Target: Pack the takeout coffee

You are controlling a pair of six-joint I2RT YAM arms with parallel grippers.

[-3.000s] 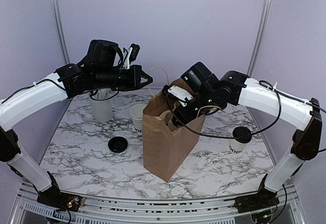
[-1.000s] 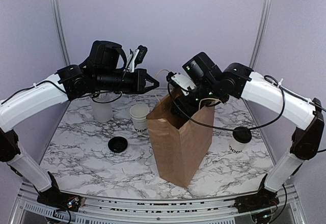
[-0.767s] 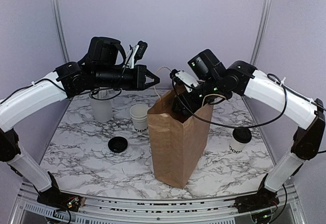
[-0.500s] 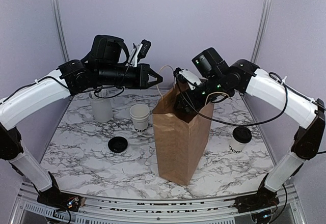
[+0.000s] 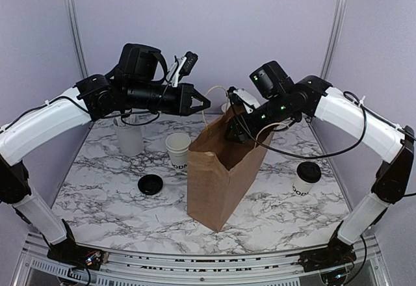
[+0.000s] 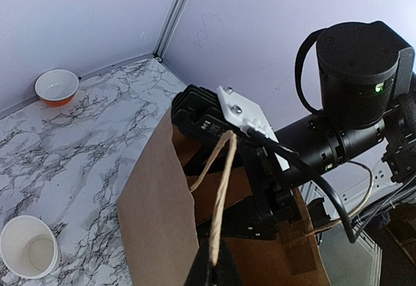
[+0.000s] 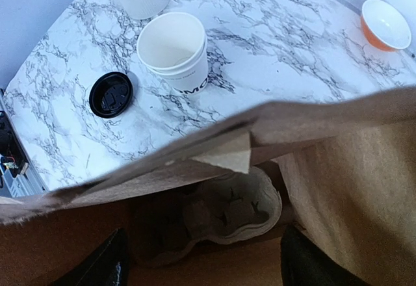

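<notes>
**A:** Where is the coffee?

**B:** The lidded cup (image 5: 304, 185) stands on the worktop (image 5: 104, 188) at the far right, outside the tilted paper bag (image 5: 218, 182), under the right forearm.

**A:** And relative to the right claw?

**B:** Well apart. The right claw (image 5: 235, 132) sits up in the bag's mouth, its fingers (image 7: 107, 263) spread wide over a cardboard carrier (image 7: 231, 208) lying inside.

**A:** The left one?

**B:** The left claw (image 5: 205, 107) is pressed together on the bag's twine handle (image 6: 218, 195), with the bag between it and the cup.
</notes>
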